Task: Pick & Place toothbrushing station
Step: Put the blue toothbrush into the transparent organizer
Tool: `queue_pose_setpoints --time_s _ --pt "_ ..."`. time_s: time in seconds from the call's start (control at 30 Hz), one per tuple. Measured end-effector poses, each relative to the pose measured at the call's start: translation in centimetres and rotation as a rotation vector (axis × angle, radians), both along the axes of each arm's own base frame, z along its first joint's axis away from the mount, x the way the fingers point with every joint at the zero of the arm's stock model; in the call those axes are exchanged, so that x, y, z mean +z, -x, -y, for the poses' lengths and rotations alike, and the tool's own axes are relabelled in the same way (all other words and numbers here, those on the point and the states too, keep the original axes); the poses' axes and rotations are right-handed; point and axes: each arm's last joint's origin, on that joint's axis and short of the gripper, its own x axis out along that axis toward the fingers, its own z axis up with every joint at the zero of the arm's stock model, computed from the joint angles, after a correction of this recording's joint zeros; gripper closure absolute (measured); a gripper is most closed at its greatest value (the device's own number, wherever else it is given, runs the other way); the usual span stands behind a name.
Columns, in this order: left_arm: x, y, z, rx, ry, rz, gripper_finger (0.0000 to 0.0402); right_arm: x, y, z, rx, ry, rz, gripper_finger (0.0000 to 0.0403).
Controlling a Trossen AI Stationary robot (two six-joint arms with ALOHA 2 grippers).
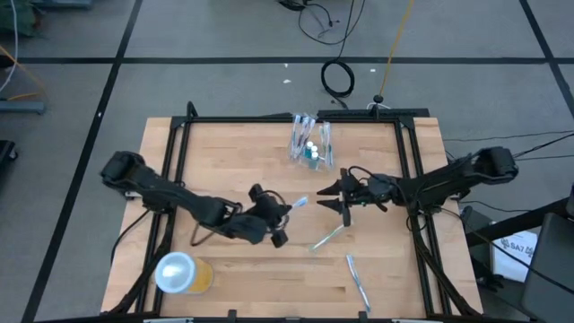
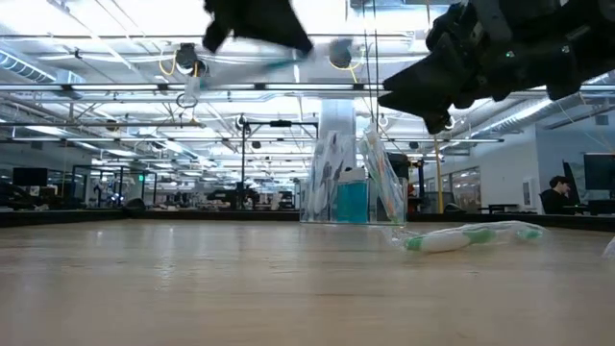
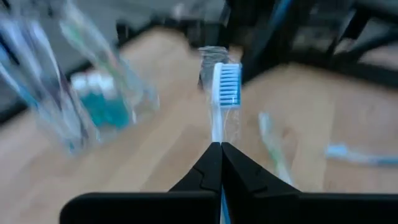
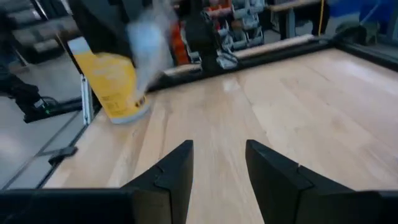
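A clear plastic cup [image 1: 309, 144] stands near the table's far edge with several toothbrushes and teal tubes in it; it also shows in the left wrist view [image 3: 93, 106]. My left gripper [image 1: 280, 215] is shut on a blue-and-white toothbrush [image 3: 225, 93], lifted above the table middle. My right gripper [image 1: 330, 199] is open and empty, to the right of it. A pale-green toothbrush [image 1: 327, 238] and another toothbrush [image 1: 357, 278] lie flat on the table. My left gripper pinches the toothbrush's handle [image 3: 219, 138] between its two fingertips, below the head. The brush runs on along the fingers, its blue bristle head [image 3: 227, 84] pointing away from the gripper toward the table's right. The brush is lifted clear of the table.
An orange-yellow cup with a white lid [image 1: 182, 273] stands upright at the near left. The black frame rails [image 1: 287, 118] run along the table's far side and both flanks. Bare wood lies between the arms and the clear cup.
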Motion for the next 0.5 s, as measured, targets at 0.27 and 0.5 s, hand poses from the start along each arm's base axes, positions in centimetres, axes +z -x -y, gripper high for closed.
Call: queue_pose_setpoints --time_s 0.27,0.5 --pt "2.2 0.8 0.6 -0.037 -0.062 0.071 0.0399 0.1 -2.7 -1.0 0.170 0.044 0.271 0.0261" --pt "2.0 0.6 0.3 -0.028 -0.072 0.062 0.0400 0.7 -6.5 -2.4 0.223 0.086 0.332 0.0261"
